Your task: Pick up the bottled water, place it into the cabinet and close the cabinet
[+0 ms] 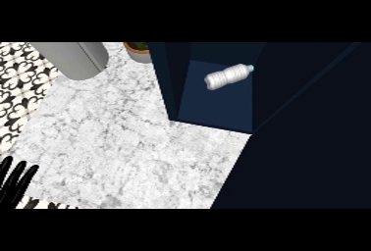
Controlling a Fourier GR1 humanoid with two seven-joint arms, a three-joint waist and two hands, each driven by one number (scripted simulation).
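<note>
The water bottle [229, 76] lies on its side inside the dark blue cabinet [217, 105], cap toward the back right corner of the shelf — nothing touches it. The cabinet door [311, 137] stands open, swung out over the right side of the marble worktop [123, 142]. The left hand [16, 182] rests at the worktop's front left corner, fingers straight and apart. A grey cylinder [72, 58] and a plant pot [138, 50] stand along the back edge.
</note>
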